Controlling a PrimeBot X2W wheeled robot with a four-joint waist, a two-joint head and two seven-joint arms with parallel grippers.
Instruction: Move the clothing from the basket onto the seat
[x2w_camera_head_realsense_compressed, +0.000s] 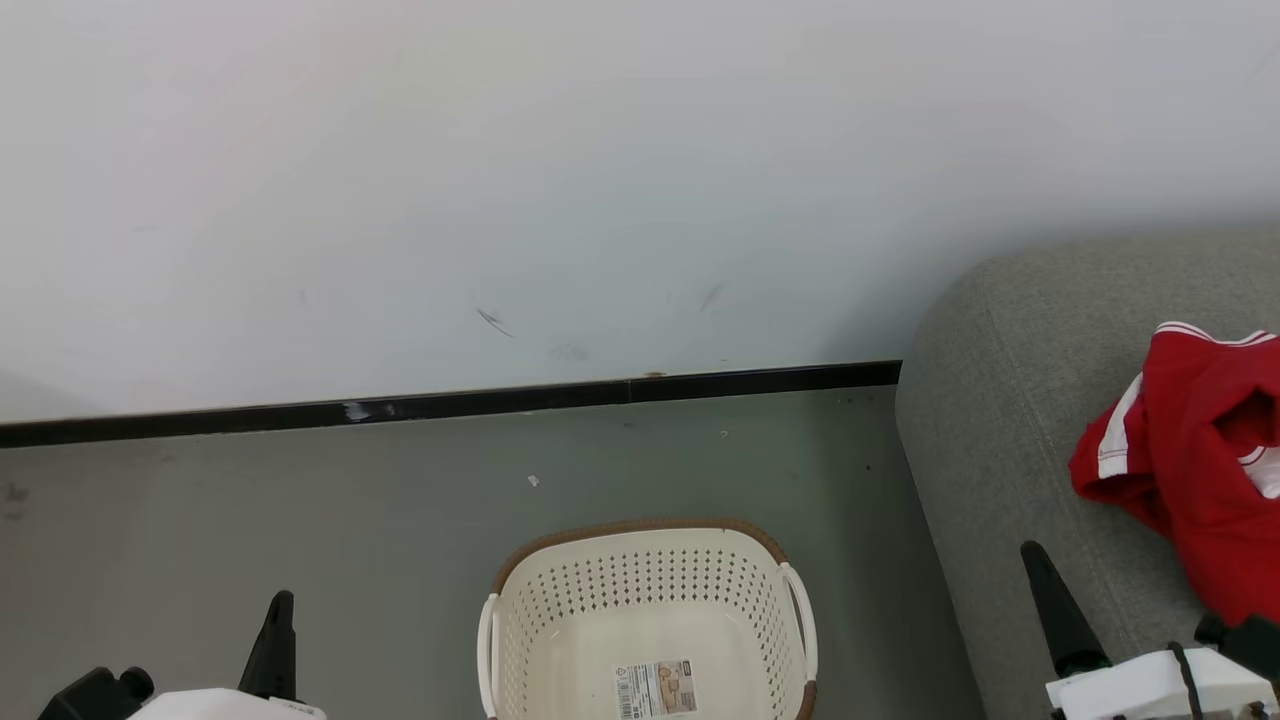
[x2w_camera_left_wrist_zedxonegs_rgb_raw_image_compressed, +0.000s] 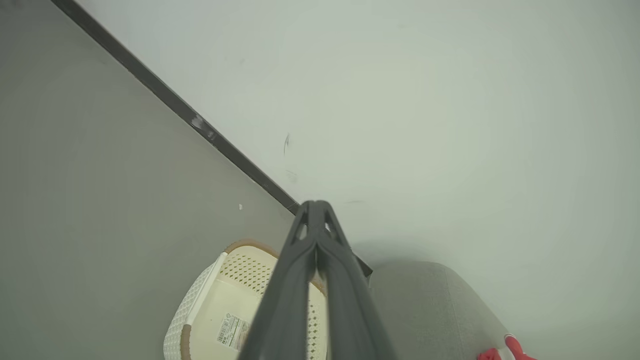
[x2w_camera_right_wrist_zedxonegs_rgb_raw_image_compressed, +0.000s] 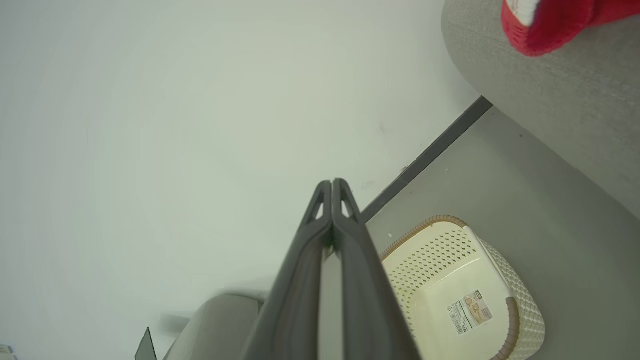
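The cream basket (x2w_camera_head_realsense_compressed: 560, 640) stands on the floor at the bottom centre with nothing in it but a barcode label (x2w_camera_head_realsense_compressed: 655, 688); it also shows as the basket (x2w_camera_left_wrist_zedxonegs_rgb_raw_image_compressed: 215, 300) and the basket (x2w_camera_right_wrist_zedxonegs_rgb_raw_image_compressed: 435, 270) in the wrist views. Red clothing (x2w_camera_head_realsense_compressed: 1195, 470) with white stripes lies crumpled on the grey seat (x2w_camera_head_realsense_compressed: 1000, 440) at the right. My left gripper (x2w_camera_head_realsense_compressed: 283, 600) is shut and holds nothing, left of the basket. My right gripper (x2w_camera_head_realsense_compressed: 1030, 552) is shut and holds nothing, over the seat's front part, just left of the clothing. Both wrist views show closed fingertips, left gripper (x2w_camera_left_wrist_zedxonegs_rgb_raw_image_compressed: 316, 205) and right gripper (x2w_camera_right_wrist_zedxonegs_rgb_raw_image_compressed: 332, 182).
A white wall (x2w_camera_head_realsense_compressed: 500, 180) with a black skirting strip (x2w_camera_head_realsense_compressed: 450, 403) runs behind the basket. Grey floor (x2w_camera_head_realsense_compressed: 250, 500) lies between the wall and me. The seat's rounded corner (x2w_camera_head_realsense_compressed: 960, 290) stands close to the basket's right side.
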